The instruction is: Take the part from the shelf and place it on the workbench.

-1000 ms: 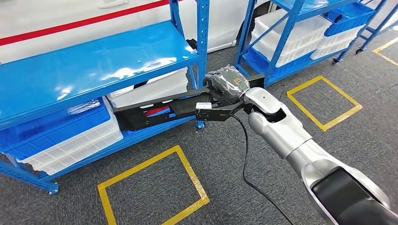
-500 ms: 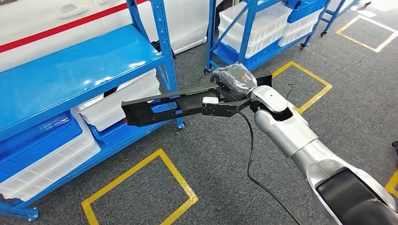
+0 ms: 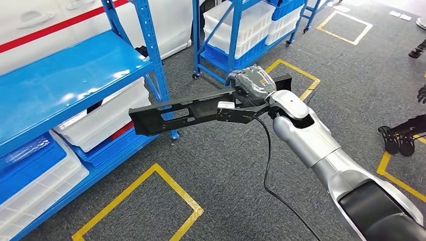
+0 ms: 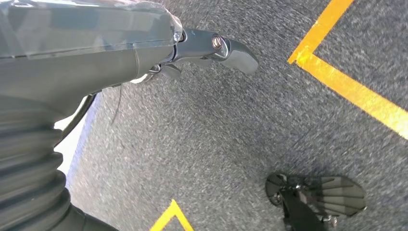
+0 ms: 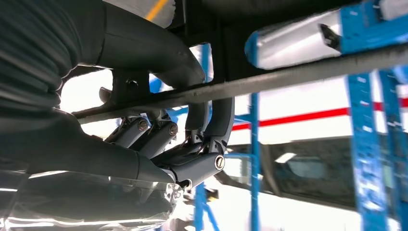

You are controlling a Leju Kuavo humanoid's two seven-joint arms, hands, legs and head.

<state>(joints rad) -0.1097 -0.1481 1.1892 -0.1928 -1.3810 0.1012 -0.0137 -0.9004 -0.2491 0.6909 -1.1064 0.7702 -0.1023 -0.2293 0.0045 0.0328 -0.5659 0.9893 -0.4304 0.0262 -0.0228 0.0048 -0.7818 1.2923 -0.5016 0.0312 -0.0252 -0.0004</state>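
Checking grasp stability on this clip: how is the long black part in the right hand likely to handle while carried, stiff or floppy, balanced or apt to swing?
The long black part probably is stiff: it juts out level from the right hand with no visible sag. Held near one end, it likely levers on the grip and may dip or swing. Its cut-outs suggest it is fairly light for its length.

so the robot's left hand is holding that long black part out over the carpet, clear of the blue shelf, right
Not quite: the right hand holds the long black part, as the head view shows. The rest stands: it is over the carpet, clear of the blue shelf.
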